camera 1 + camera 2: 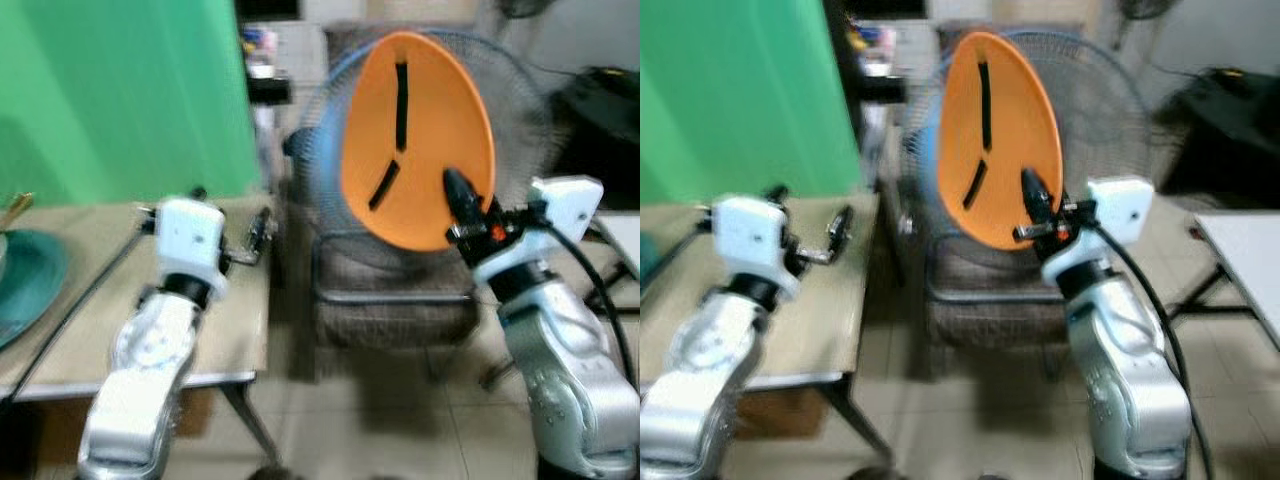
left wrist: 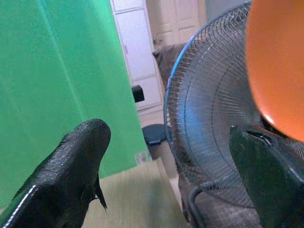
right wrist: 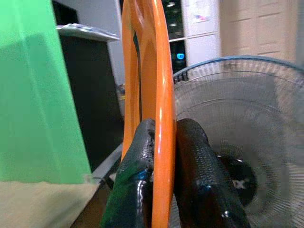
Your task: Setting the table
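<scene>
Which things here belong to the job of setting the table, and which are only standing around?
For the job:
orange plate, held on edge by the right gripper
wooden table
teal plate on it
left gripper, open over the table

Just around:
fan
chair
green screen

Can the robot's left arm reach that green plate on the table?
Probably yes. The left gripper hangs open over the table, holding nothing, and the green plate lies on that same table further to its left, with nothing visible between them.
</scene>
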`<state>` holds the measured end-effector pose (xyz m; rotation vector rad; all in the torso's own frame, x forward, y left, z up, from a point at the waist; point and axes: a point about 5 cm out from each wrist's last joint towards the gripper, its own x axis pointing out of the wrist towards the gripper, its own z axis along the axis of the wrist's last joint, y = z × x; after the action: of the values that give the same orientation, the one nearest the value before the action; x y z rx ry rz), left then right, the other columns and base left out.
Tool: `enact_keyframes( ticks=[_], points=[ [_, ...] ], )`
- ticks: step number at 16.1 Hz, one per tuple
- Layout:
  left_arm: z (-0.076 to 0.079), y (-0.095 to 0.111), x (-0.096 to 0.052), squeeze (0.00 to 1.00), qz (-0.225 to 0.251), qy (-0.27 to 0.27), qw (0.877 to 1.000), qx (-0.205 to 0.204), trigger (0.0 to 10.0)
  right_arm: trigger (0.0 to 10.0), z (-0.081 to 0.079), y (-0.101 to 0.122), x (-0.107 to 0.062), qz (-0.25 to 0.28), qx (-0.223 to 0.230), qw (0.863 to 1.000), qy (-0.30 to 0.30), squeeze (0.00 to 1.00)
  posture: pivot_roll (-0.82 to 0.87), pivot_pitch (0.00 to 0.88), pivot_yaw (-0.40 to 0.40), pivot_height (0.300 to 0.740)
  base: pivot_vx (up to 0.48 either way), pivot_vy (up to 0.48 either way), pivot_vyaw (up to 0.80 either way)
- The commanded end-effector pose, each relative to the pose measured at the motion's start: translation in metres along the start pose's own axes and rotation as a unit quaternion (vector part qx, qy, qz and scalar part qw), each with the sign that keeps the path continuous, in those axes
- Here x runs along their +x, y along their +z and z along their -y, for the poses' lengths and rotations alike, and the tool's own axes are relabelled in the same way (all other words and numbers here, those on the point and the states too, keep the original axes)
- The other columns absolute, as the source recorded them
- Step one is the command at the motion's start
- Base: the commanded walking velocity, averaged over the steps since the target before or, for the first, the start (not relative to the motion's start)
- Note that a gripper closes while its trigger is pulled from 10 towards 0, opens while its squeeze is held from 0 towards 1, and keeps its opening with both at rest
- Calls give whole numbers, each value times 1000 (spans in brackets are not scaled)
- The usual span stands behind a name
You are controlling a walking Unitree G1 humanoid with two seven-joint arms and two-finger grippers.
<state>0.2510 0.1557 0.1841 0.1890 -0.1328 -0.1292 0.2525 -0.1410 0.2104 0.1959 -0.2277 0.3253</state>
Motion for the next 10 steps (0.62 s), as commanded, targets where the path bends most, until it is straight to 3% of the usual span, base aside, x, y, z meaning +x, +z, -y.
enact_keyframes(
  ticks=[1, 3, 8, 10],
  points=[
    [2, 0, 2, 0, -1, 5, 1000, -2, 10000, 10000, -1, 15, 3, 48, -4, 999, 0, 0, 90, 0, 10, 740, 0, 0, -800],
    [3, 1, 4, 0, 2, 8, 1000, -7, 10000, 10000, -2, 16, 6, 58, -4, 998, -4, 0, 82, 0, 9, 740, 0, 0, -800],
    [7, 0, 7, 0, 3, 5, 1000, -20, 10000, 10000, 4, 22, 11, 94, -54, 992, -62, 0, 62, 0, 31, 740, 0, 0, -800],
    [15, -2, 9, 0, -2, -17, 999, -51, 10000, 10000, 5, 23, 11, 107, -57, 990, -72, 0, 53, 0, 42, 740, 0, 0, -800]
  ],
)
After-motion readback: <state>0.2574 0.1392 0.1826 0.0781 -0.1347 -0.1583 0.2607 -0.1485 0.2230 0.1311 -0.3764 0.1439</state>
